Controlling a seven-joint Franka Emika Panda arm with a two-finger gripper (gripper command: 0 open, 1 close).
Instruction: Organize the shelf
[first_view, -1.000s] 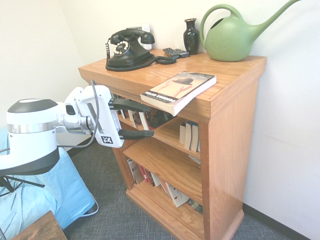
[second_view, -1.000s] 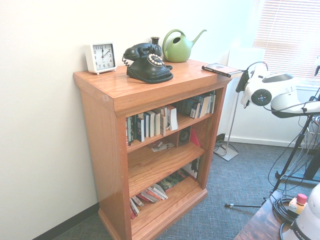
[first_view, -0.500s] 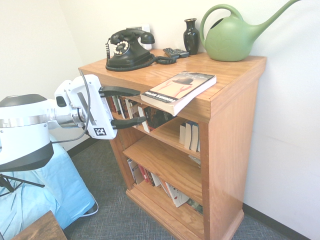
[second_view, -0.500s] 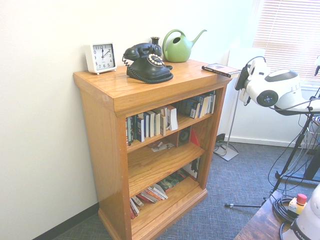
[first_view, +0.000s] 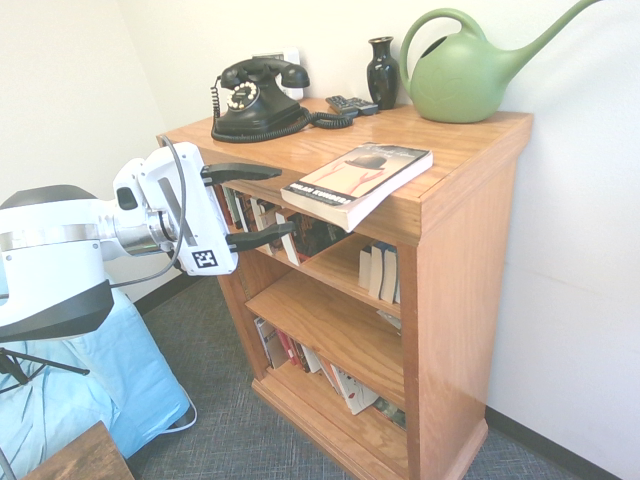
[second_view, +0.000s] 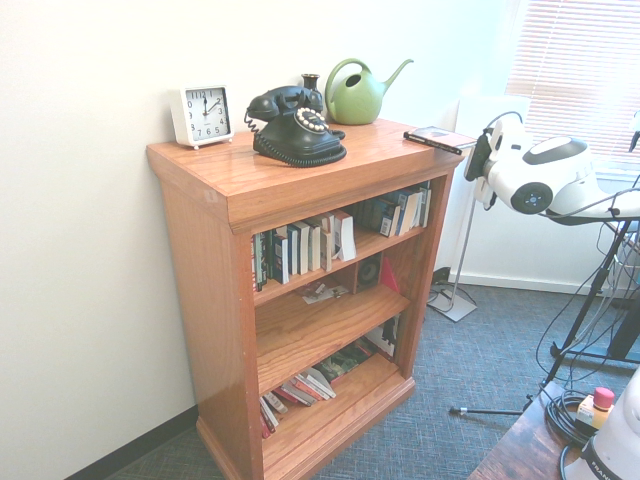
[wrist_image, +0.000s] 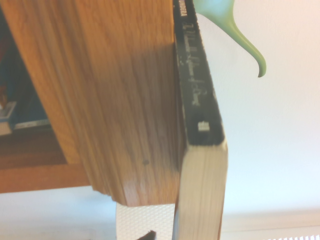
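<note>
The shelf is an oak bookcase with rows of books on its boards. On its top lies a paperback book with a black spine, overhanging the front edge. My gripper is open in front of that edge, just left of the book's near corner. One finger is level with the top surface and the other is below the top board. The wrist view shows the top board's edge with the book's spine against it. From the other side, the shelf and the book show, with the arm close by.
On the top stand a black rotary phone, a dark vase, a green watering can, a remote and a white clock. A blue covered object and a dark table corner lie below the arm.
The gripper has risen from the level of the upper book row to the level of the top board's front edge and moved slightly to the left. It stayed open.
</note>
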